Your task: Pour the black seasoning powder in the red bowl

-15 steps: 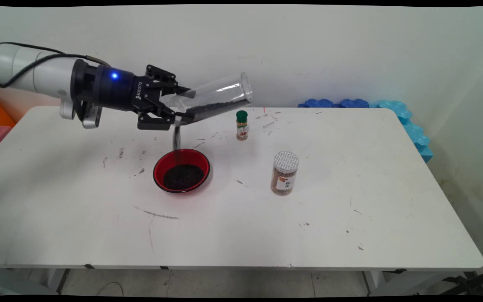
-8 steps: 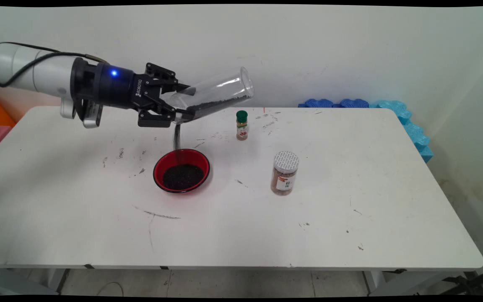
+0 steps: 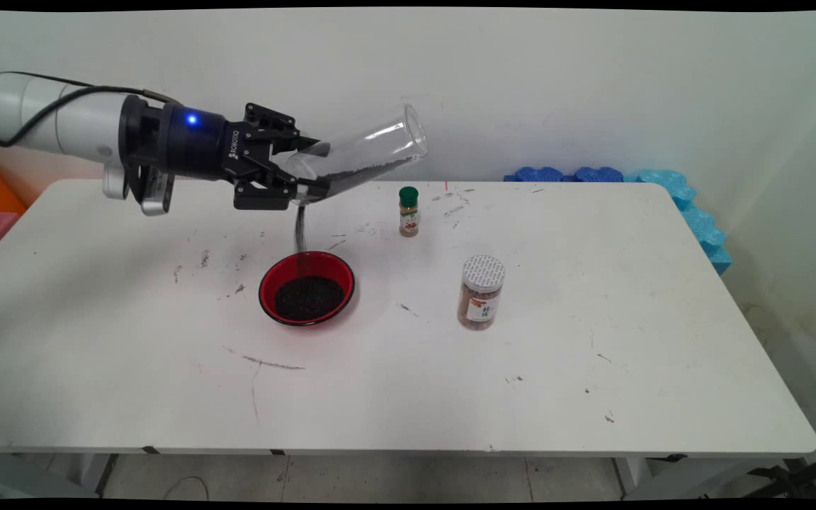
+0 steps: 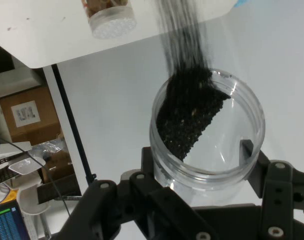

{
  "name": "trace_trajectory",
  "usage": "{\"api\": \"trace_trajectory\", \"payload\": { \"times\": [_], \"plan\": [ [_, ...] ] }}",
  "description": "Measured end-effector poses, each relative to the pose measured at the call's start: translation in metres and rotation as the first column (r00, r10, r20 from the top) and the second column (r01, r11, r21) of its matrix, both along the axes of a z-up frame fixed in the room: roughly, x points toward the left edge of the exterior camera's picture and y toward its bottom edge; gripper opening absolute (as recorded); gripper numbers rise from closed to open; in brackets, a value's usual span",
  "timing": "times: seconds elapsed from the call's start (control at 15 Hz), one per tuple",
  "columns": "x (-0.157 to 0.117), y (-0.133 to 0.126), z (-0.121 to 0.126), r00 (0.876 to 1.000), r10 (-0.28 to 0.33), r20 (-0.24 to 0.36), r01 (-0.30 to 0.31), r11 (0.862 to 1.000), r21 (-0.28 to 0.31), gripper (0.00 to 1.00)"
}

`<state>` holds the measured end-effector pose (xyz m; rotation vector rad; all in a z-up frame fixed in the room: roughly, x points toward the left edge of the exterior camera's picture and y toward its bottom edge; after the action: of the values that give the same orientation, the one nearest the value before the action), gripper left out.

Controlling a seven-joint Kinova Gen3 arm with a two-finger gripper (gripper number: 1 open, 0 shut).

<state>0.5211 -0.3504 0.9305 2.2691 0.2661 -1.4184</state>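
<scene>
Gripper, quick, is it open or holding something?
Gripper: shut on the clear jar, tipped, black grains streaming into the red bowl.

Clear glossy plastic jar (image 3: 362,157), smooth see-through wall, dark grainy matt granules (image 4: 189,117) inside. Matt black gripper (image 3: 299,175), hard plastic or metal links, cannot tell which. Red bowl (image 3: 307,287), glossy smooth rim, same dark grainy fill. White table (image 3: 592,297), smooth matt top, scuffed with dark marks. Small bottle (image 3: 408,211) with glossy green plastic cap. Right jar (image 3: 481,292), clear plastic, white dimpled lid, paper label. Far right blue foam (image 3: 684,205), bumpy matt.
</scene>
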Motion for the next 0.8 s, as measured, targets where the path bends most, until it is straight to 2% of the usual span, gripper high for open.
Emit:
{"api": "trace_trajectory", "payload": {
  "times": [0.8],
  "plan": [
    [0.0031,0.0002,-0.0051,0.998,-0.005,-0.069,0.004,1.000,-0.027,0.00]
  ]
}}
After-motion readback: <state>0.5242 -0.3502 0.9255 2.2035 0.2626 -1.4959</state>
